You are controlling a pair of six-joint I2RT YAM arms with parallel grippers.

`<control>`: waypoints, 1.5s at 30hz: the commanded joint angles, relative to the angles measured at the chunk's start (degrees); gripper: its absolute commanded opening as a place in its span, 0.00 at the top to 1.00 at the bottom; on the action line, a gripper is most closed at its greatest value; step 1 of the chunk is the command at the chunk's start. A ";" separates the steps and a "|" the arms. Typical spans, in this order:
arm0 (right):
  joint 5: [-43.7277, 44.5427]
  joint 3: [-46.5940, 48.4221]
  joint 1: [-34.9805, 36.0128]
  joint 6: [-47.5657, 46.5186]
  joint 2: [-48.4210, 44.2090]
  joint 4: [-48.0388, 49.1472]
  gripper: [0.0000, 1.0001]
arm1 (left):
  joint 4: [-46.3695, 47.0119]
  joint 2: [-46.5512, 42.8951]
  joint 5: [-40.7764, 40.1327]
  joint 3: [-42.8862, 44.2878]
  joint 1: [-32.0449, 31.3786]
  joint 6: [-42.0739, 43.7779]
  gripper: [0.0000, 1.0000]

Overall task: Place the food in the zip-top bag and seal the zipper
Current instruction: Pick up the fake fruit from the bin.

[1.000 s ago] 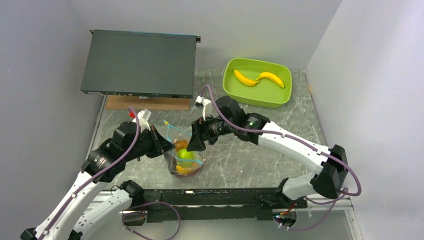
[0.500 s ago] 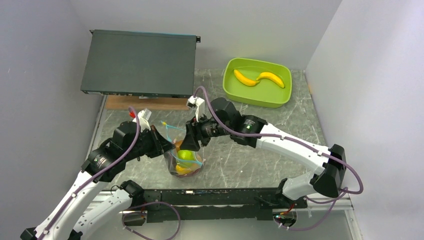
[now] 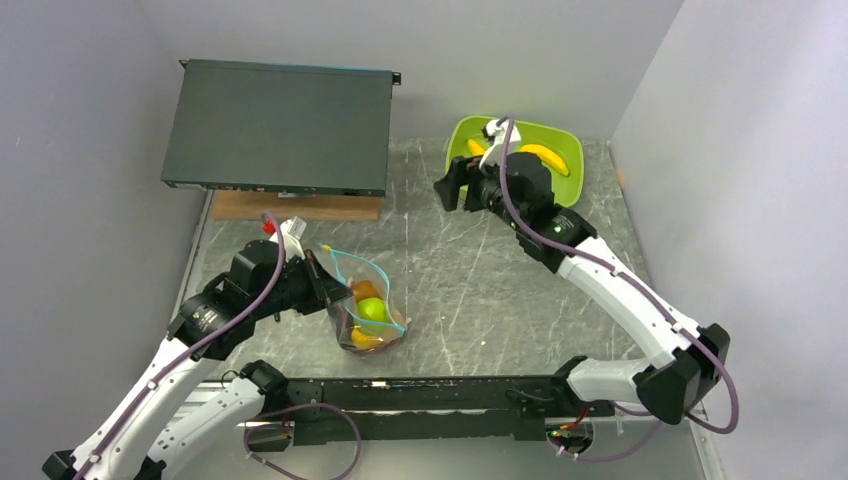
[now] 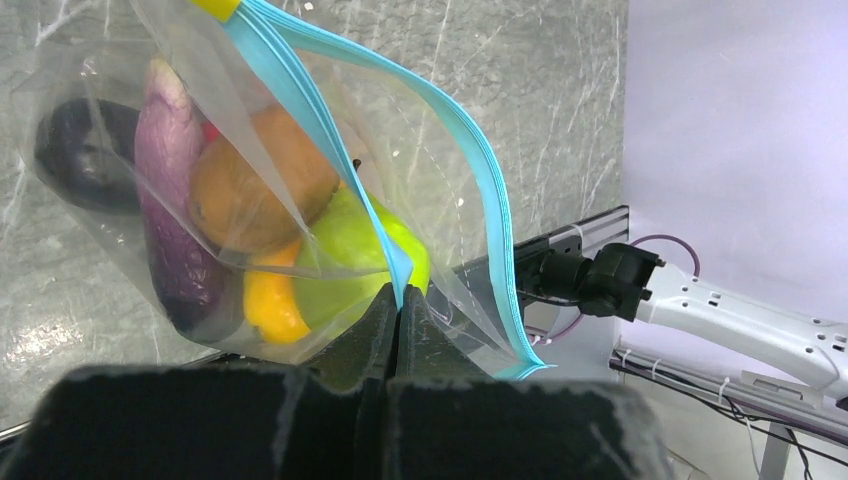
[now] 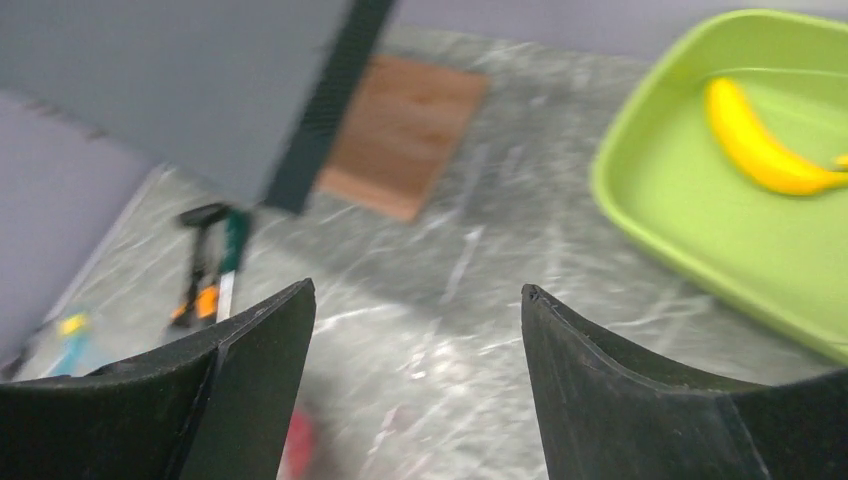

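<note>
Swung off the limp clear plastic bag (image 4: 300, 150) my left gripper (image 4: 398, 300) clamps, right gripper (image 5: 415, 288), apart, targets mid-curve the slick yellow banana (image 5: 760, 145).

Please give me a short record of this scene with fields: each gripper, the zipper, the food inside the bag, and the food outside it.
left gripper: shut on the zipper of the zip-top bag
right gripper: open, empty, near the green tub
zipper: unsealed, mouth gaping
in bag: eggplant, orange piece, green fruit
outside bag: bananas, in the tub
</note>
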 commanded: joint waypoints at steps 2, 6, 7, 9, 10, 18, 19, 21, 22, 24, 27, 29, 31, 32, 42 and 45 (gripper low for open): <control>14.23 1.78 -5.52 -11.48 6.36 5.03 0.22 | 0.15 0.18 0.52 1.47 0.07 0.37 1.00; 24.10 5.66 -8.76 -19.66 15.02 6.37 0.17 | -0.42 -0.44 0.11 1.10 0.14 -0.08 1.00; 24.74 7.04 -10.27 -20.61 17.41 6.20 0.15 | -0.55 -0.48 0.12 0.98 0.09 -0.17 1.00; 25.04 10.87 -12.47 -21.70 22.50 4.82 0.13 | -0.76 -0.26 0.24 0.90 0.05 -0.22 1.00; 25.18 12.51 -13.46 -22.50 25.17 4.60 0.12 | -0.90 -0.14 0.35 0.86 0.11 -0.23 1.00; 18.89 33.65 -22.39 -28.47 50.30 -2.30 0.05 | -1.27 0.65 0.56 0.26 0.13 -0.82 1.00; 17.58 36.53 -23.13 -28.93 52.68 -3.81 0.05 | -1.03 0.79 0.82 0.15 0.09 -0.83 1.00; 15.07 38.70 -24.03 -31.72 55.55 -3.15 0.05 | -1.27 1.41 0.86 0.44 0.05 -0.83 1.00; 13.90 38.84 -24.38 -33.00 56.50 -1.80 0.05 | -1.57 1.99 0.87 0.73 0.13 -0.76 1.00; 11.12 39.24 -25.10 -34.89 57.87 0.20 0.05 | -1.97 2.70 0.84 1.35 0.10 -0.71 1.00; 7.32 42.29 -26.14 -35.20 60.43 0.98 0.05 | -1.95 3.25 1.29 1.34 0.08 -1.14 1.00; 4.96 45.88 -26.45 -35.58 62.64 -0.32 0.05 | -1.76 3.37 1.82 1.20 0.05 -1.58 1.00; 3.50 49.69 -26.49 -36.01 64.74 -1.49 0.05 | -2.17 3.46 1.86 1.41 0.10 -1.99 1.00; 2.78 51.00 -26.52 -36.14 65.73 -1.85 0.05 | -2.59 3.46 1.77 1.66 0.10 -2.13 1.00; 0.40 57.17 -26.94 -34.69 71.88 -1.80 0.07 | -5.51 3.30 0.15 3.89 0.06 -2.70 1.00; -0.20 57.96 -26.94 -34.79 73.12 -2.71 0.08 | -4.50 3.37 0.86 3.15 0.06 -3.23 1.00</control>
